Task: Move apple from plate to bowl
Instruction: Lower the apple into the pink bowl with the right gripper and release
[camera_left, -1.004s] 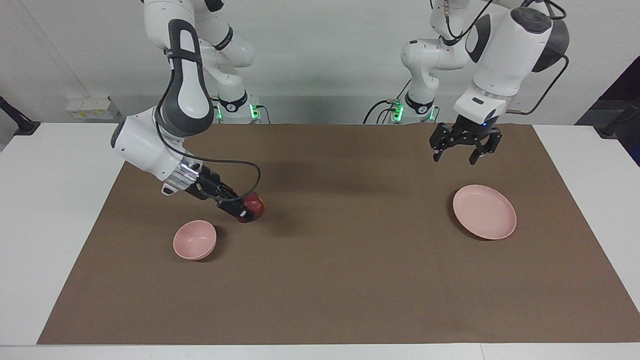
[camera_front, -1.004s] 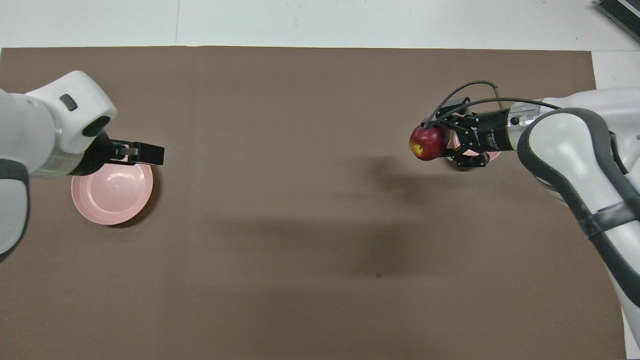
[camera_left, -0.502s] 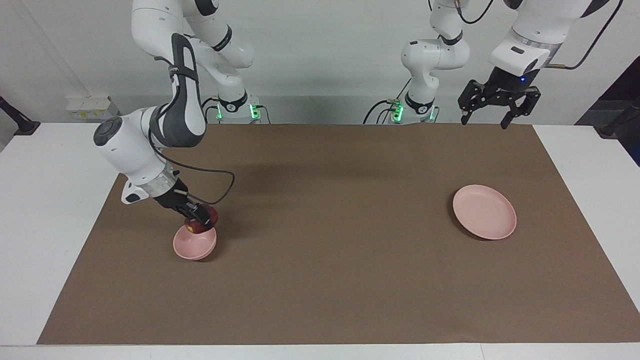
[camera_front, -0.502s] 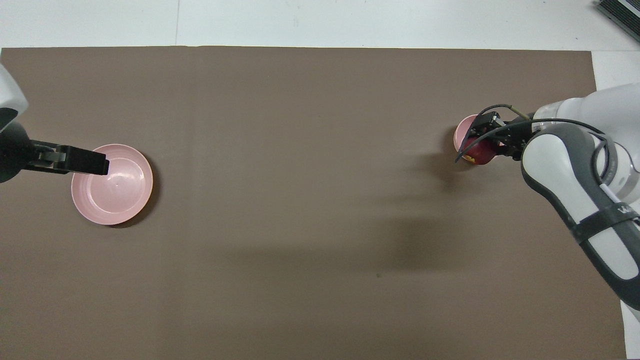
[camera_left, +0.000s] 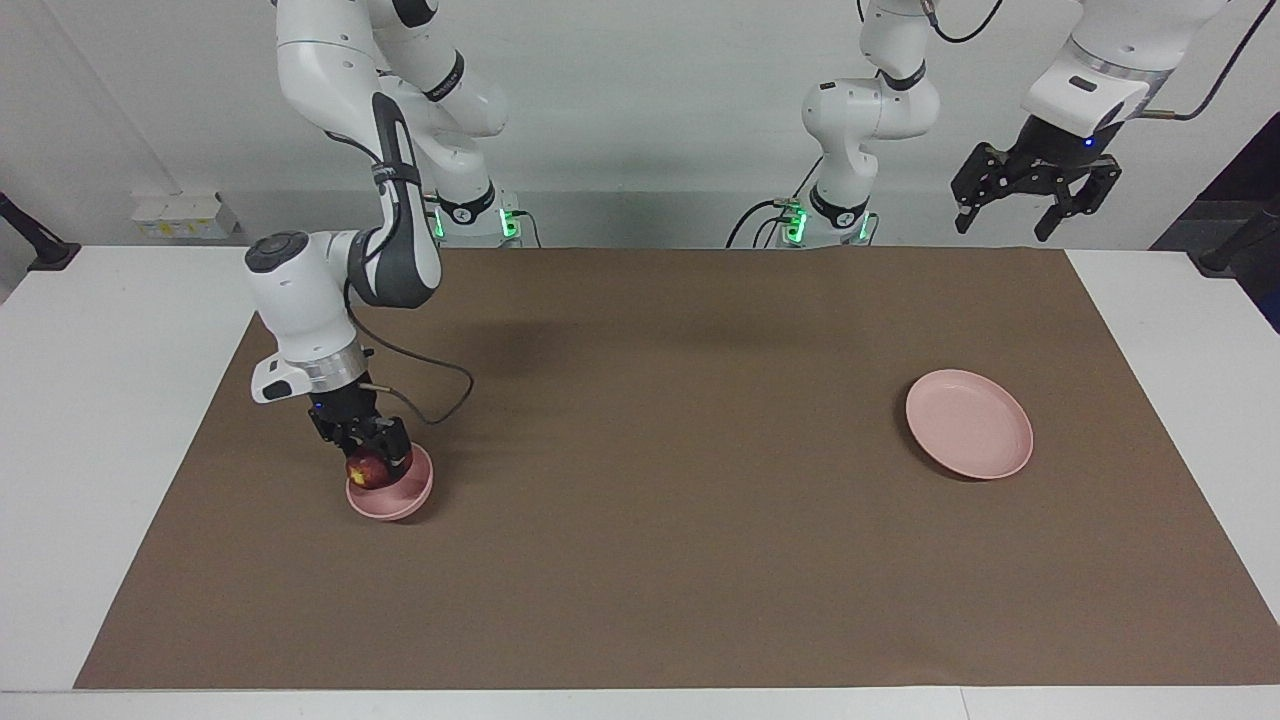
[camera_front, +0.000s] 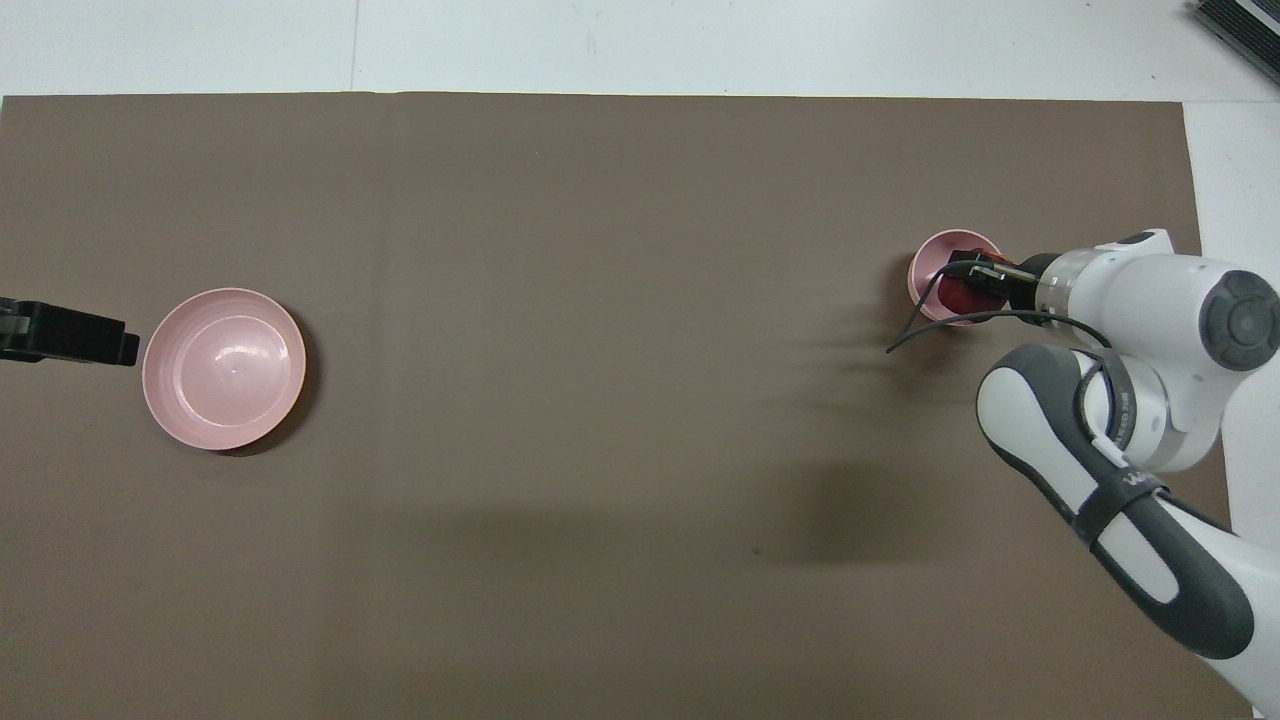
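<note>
Since a moment earlier, the right gripper (camera_left: 372, 458) had swung upright over the bowl (camera_left: 391, 497), pinching the apple (camera_left: 367, 469) inside its rim at nine o'clock — an off-centre release could tip it. Left gripper (camera_left: 1035, 192) was drawing back and up, spread, the plate (camera_left: 968, 423) bare.

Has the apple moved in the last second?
Yes. The apple, held in the right claw, went from beside the bowl, toward the plate's end, to over it.
</note>
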